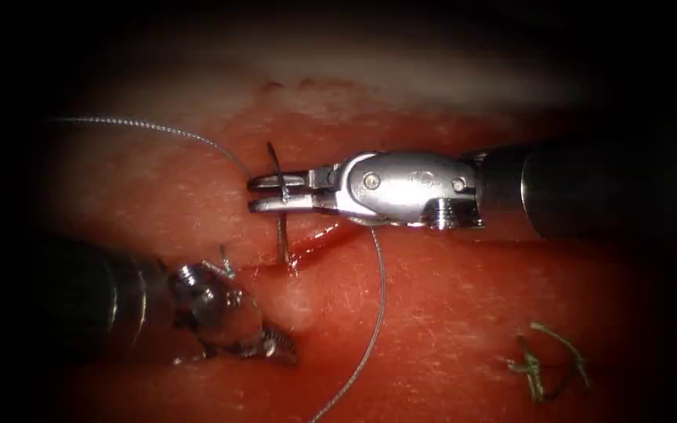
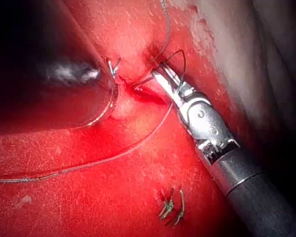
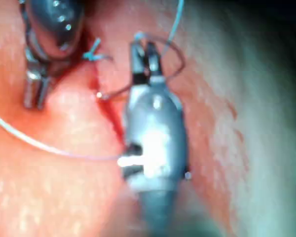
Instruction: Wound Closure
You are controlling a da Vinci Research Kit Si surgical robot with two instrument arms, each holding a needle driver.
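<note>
My right tool (image 1: 264, 193) comes in from the right, its jaws slightly parted, with the curved needle (image 1: 281, 235) looping around them. The needle runs down from the jaws and its tip enters the tissue (image 1: 448, 313) at the cut (image 1: 324, 235), where red fluid lies. The right wrist view shows the needle (image 3: 180, 64) arcing from the jaws (image 3: 144, 49) into the cut's edge. My left tool (image 1: 280, 346) lies low on the left, jaws shut and empty next to a raised mound of tissue beside the cut. Thread (image 1: 158, 129) trails from the needle's tail to the upper left.
A tied knot (image 1: 225, 265) with short ends sits just left of the needle's entry. A second run of thread (image 1: 378, 313) curves down to the front edge. Cut ends of thread (image 1: 542, 368) lie on the tissue at the lower right.
</note>
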